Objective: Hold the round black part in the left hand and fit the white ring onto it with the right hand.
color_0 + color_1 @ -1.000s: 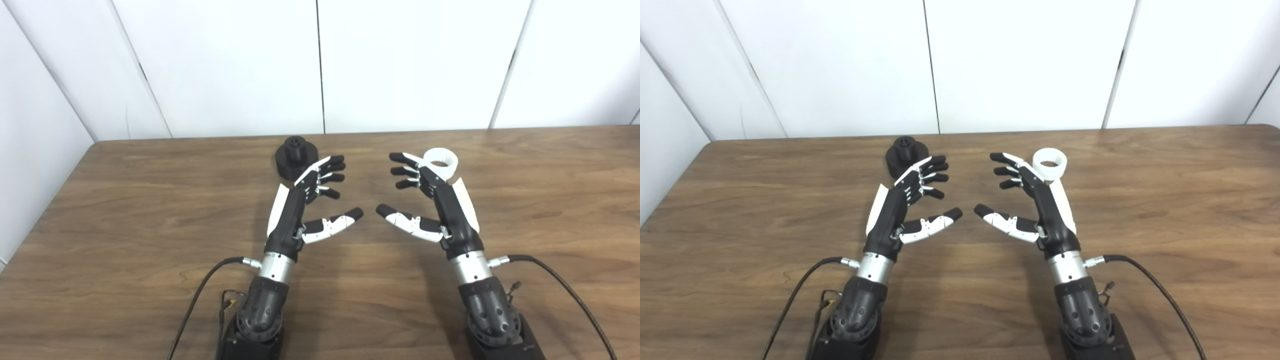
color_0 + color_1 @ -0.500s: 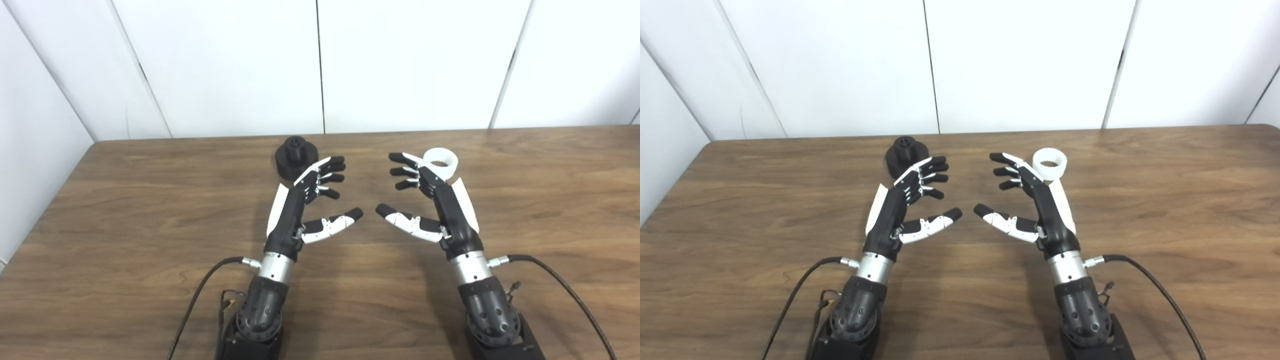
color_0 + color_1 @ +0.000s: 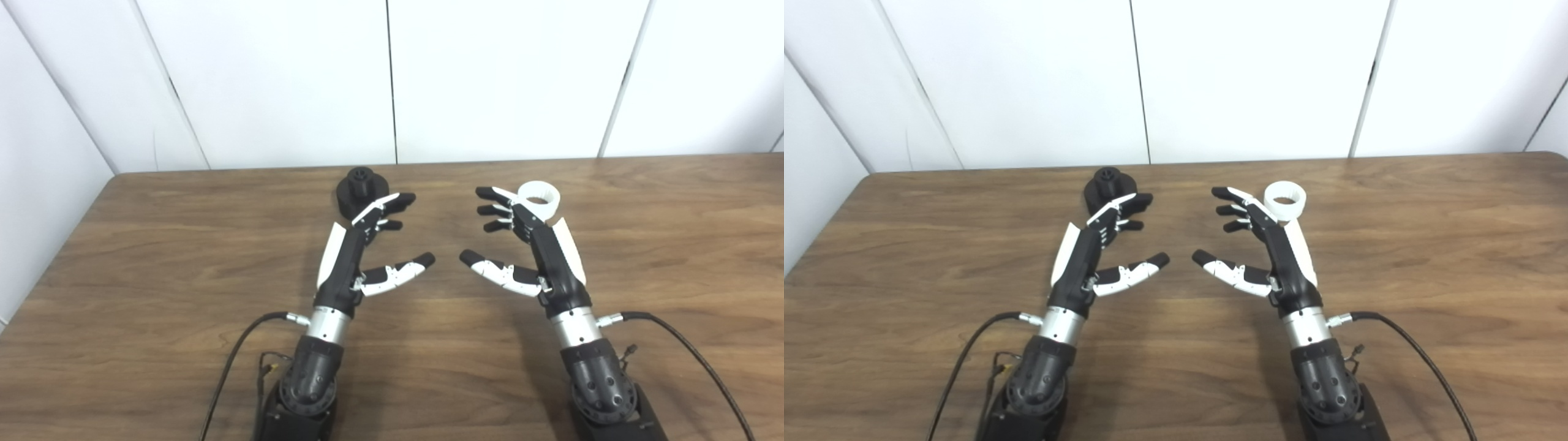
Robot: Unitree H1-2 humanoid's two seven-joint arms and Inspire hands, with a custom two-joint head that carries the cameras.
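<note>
The round black part (image 3: 361, 192), a disc with a raised hub, sits on the wooden table (image 3: 153, 257) toward the back, left of centre. My left hand (image 3: 361, 248) hovers open just in front and to the right of it, fingertips near its rim, holding nothing. The white ring (image 3: 540, 197) lies on the table right of centre. My right hand (image 3: 527, 245) is open, its fingers beside the ring's left side, and partly hides the ring's near edge.
White wall panels (image 3: 392, 79) close the table's far edge. Black cables (image 3: 692, 355) trail from both wrists across the near table. The left table edge (image 3: 55, 257) runs along a white side wall.
My left hand and forearm have shifted left and a little forward toward the black part, fingers opened a little wider. The right hand has not moved.
</note>
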